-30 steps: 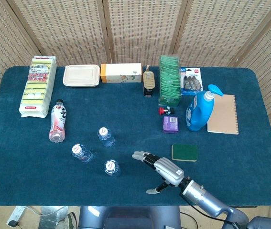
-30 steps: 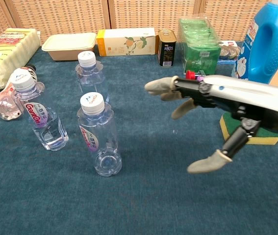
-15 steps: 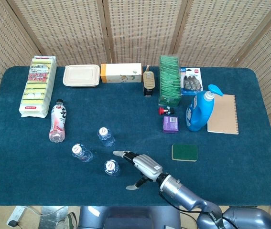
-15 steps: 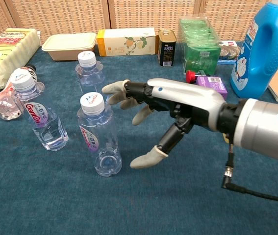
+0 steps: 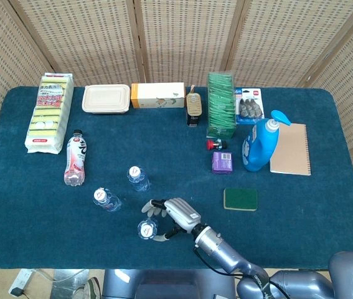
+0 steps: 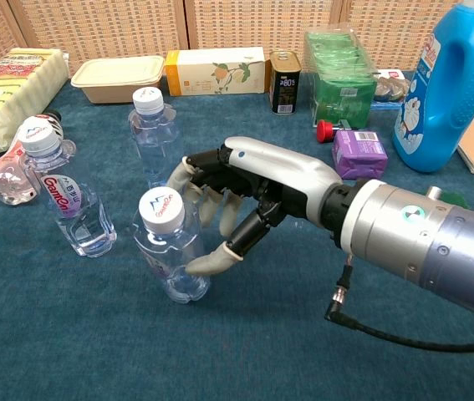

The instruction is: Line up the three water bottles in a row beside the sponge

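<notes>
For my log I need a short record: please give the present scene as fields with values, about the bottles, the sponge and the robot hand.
held bottle: nearest water bottle, tilted, gripped by the right robot hand
other bottles: middle water bottle and far water bottle, upright, standing apart
sponge: green sponge, flat on the table, nothing beside it yet
left robot hand: only a black fingertip in view
row: not yet formed

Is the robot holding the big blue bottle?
No, its right hand wraps its fingers around a small clear plastic water bottle with a white cap, far from the big blue detergent bottle.
</notes>
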Robot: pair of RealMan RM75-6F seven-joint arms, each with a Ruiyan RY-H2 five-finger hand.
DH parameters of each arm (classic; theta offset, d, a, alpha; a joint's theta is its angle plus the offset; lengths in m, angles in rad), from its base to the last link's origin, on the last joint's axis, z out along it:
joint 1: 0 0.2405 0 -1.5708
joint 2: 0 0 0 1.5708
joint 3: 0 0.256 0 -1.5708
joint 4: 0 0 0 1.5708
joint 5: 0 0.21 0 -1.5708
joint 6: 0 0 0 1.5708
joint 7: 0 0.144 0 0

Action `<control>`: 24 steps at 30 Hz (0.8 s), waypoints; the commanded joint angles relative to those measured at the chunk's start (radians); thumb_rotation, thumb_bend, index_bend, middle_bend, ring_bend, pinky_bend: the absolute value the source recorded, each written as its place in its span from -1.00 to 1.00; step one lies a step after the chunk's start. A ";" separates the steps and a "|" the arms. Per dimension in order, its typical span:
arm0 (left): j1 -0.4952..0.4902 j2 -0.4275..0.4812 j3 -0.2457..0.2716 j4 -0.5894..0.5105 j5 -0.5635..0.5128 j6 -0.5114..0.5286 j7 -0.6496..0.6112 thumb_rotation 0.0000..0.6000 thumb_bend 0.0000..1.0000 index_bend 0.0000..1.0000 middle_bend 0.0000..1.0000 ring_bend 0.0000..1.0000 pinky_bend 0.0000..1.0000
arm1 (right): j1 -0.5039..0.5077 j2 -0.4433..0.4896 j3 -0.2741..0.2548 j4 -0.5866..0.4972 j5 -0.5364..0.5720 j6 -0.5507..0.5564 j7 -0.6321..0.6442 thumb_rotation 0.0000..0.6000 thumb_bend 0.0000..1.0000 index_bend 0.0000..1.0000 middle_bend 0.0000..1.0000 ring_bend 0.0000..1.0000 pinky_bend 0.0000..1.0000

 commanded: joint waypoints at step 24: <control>-0.002 0.004 0.011 -0.002 0.019 -0.005 0.000 1.00 -0.59 -1.00 -1.00 -1.00 -0.86 | -0.061 0.230 0.024 0.020 0.033 0.041 0.124 1.00 -0.47 0.00 0.18 0.09 0.31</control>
